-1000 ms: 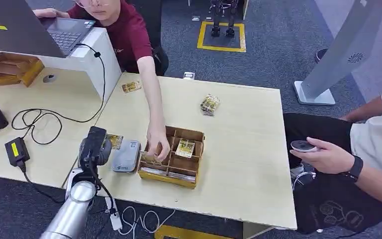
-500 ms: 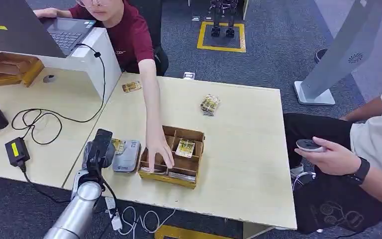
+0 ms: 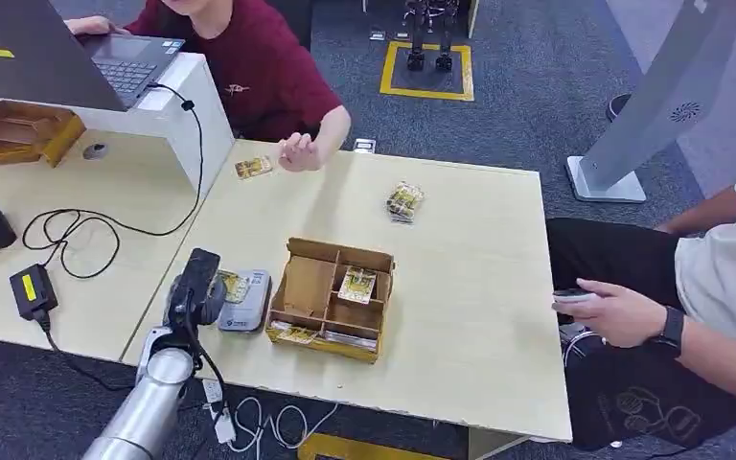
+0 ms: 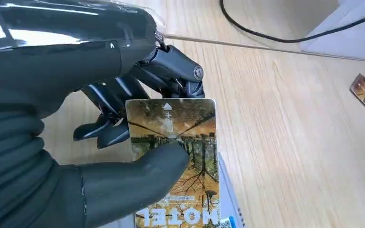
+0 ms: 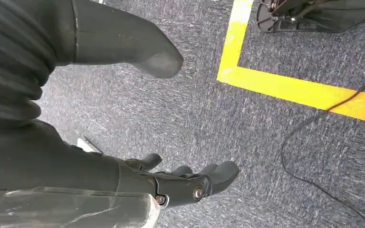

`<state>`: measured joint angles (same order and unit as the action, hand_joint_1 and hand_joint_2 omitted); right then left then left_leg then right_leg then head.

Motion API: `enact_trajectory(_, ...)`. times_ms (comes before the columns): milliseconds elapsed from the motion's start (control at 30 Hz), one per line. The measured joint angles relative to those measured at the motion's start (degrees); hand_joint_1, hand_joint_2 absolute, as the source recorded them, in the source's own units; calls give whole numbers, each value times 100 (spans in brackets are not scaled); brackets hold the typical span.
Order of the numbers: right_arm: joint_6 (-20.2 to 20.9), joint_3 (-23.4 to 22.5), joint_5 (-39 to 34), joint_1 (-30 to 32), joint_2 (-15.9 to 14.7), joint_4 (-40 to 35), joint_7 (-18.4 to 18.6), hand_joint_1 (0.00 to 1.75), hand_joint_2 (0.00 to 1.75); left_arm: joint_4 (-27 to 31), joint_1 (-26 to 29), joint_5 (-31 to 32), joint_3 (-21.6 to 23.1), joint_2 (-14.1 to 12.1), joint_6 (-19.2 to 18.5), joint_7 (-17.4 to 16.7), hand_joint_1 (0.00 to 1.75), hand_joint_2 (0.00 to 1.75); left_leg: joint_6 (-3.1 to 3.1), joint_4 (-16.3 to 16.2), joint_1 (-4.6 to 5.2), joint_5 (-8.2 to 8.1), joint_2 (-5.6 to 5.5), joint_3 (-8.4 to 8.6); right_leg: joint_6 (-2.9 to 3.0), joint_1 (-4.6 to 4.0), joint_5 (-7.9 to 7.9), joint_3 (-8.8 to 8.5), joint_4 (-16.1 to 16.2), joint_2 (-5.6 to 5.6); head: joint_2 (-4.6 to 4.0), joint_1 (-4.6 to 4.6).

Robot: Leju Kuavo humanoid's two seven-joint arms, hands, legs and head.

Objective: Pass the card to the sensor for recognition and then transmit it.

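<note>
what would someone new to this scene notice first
Most striking is the robot's left hand at the table's near edge, pinching a picture-printed card marked HOTEL between thumb and fingers, right over the grey sensor. Just beside the sensor sits a brown divided box holding more cards. At the table's far side, a person in a dark red shirt has a hand near another card lying flat.

The table (image 3: pixel 460 240) is pale, matt wood grain. The divided box (image 3: pixel 331 299) looks like brown cardboard. The card (image 4: pixel 176 156) is glossy printed plastic, the left hand (image 4: pixel 90 118) shiny black plastic with a matt grey ribbed cover. The floor (image 5: pixel 275 133) is rough grey carpet.
</note>
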<state>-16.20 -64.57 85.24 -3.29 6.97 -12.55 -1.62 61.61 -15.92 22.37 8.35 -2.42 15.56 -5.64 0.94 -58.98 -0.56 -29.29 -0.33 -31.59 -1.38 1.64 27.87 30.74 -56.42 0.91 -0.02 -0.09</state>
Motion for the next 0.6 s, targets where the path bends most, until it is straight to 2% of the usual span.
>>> enact_trajectory(267, 24, 90, 46, -7, 24, 0, 42, 0, 175, -201, 1, 1862, 4, 20, 464, -610, 175, 175, 0, 0, 0, 0, 0, 2, 0, 0, 0, 0, 0, 0, 0, 0)
enact_trajectory(500, 85, 138, 50, -22, 28, 0, 35, 0, 175, -439, -28, 2523, 2, 83, 612, -827, 175, 175, 0, 0, 0, 0, 0, 4, 0, 0, 0, -3, 0, 0, 0, 0)
enact_trajectory(600, 85, 144, 50, -30, 35, 0, -4, 0, 175, -566, -54, 3103, 2, 105, 750, -1045, 175, 175, 0, 0, 0, 0, 0, 6, 0, 0, 0, -5, 0, 0, 0, 0)
